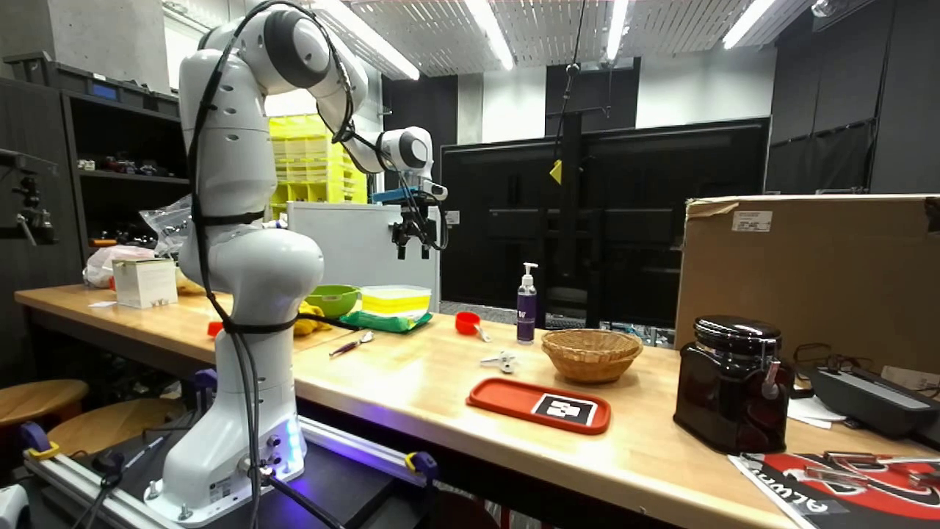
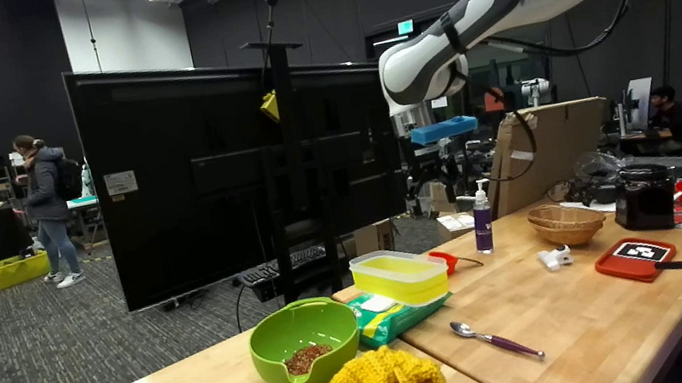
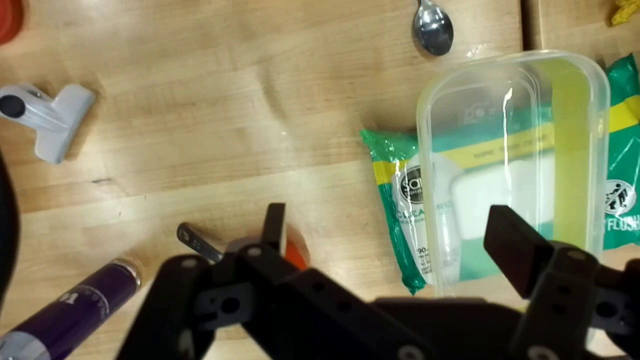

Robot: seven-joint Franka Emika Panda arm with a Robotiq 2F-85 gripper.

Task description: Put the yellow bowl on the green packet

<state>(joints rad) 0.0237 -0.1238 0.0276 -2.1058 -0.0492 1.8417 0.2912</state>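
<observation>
Pincer spread, nothing in it. Below it, apart: 1 yellow bowl, sitting on 1 green packet. So placement looks done to me; what's left is backing off. I'd go straight up first, fully wide so nothing snags the rim, then watch for rocking, packet's probably squishy. On the desk, outward from the pincer: 1 spoon, 1 bottle, 1 clip, 1 basket, 1 jar.
</observation>
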